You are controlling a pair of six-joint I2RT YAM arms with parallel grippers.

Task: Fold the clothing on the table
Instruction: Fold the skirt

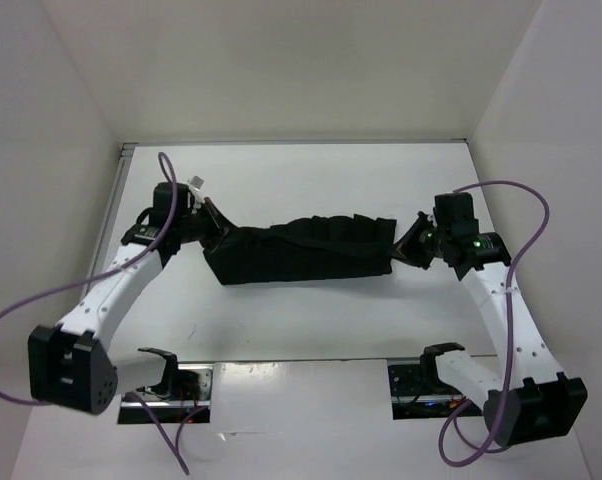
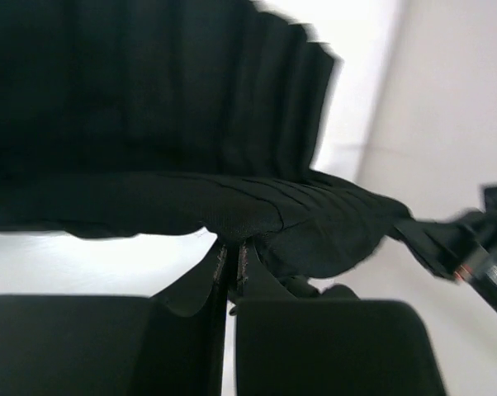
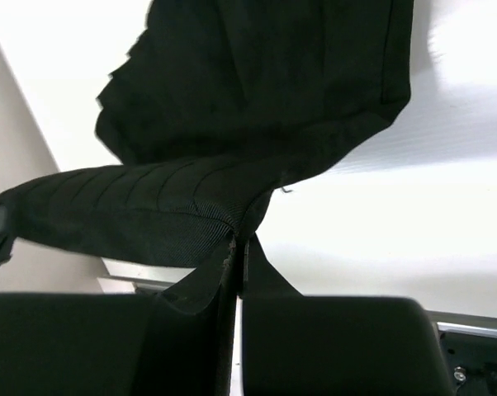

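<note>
**Both tools stretching the clothing over the counter**

The left tool (image 1: 213,228) is pinching the left end of the clothing (image 1: 301,250), and the right tool (image 1: 406,243) is clamping the right end, each with its jaws pressed tight on fabric. The garment is hanging between them as a long band across the middle of the counter (image 1: 311,180). Whether its lower edge is touching the surface is unclear.

This appears to be a mid-fold carry. The next move is probably calling for both ends to travel together under even tension, so the cloth lies flat before either tool lets go.

The fabric is showing plain black and matte, bunching into upright pleats along its far edge.
</note>
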